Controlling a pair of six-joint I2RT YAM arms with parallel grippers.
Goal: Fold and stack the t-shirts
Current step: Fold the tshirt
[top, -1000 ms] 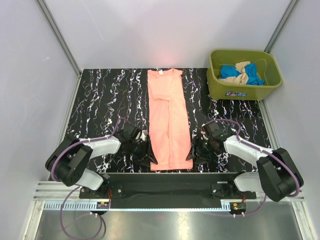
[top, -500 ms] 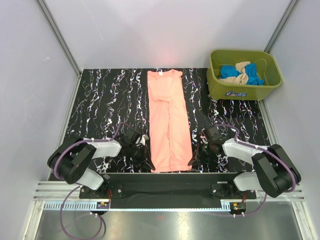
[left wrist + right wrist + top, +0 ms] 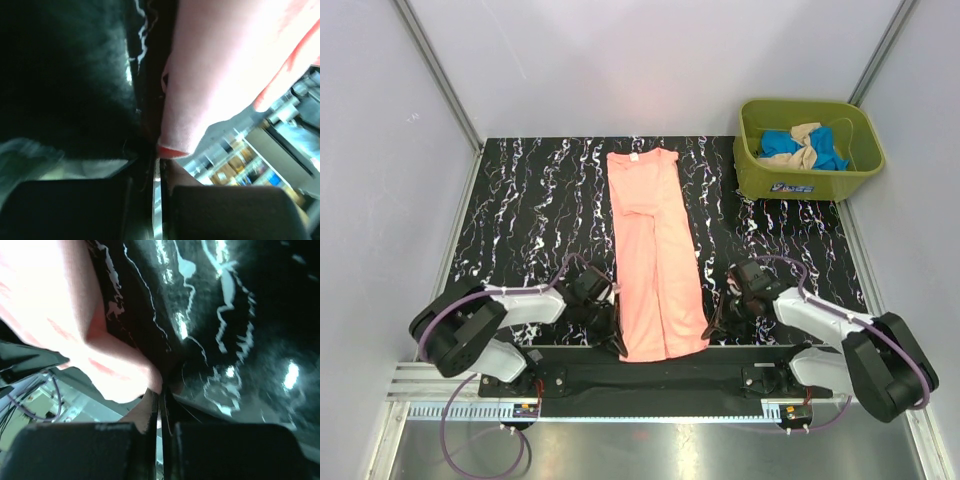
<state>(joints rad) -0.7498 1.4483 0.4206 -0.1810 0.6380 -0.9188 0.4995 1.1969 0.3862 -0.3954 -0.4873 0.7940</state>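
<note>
A salmon-pink t-shirt [image 3: 656,250], folded into a long narrow strip, lies down the middle of the black marbled table [image 3: 520,220]. Its collar is at the far end and its hem reaches just past the near edge. My left gripper [image 3: 616,340] is shut on the hem's near left corner; in the left wrist view the pink cloth [image 3: 210,75] runs down into the closed left gripper [image 3: 159,156]. My right gripper [image 3: 712,325] is shut on the near right corner, where the cloth [image 3: 115,367] is pinched by the right gripper [image 3: 161,392]. Blue and beige t-shirts [image 3: 805,148] lie crumpled in the tub.
An olive-green plastic tub [image 3: 752,170] stands at the back right corner of the table. White walls with metal rails close in the left, right and back. The black base bar [image 3: 660,375] of the arms runs along the near edge.
Both grippers have gone from open to shut on the pink shirt's near corners. The whole shirt has slid toward the near edge, its collar moving away from the back edge.
</note>
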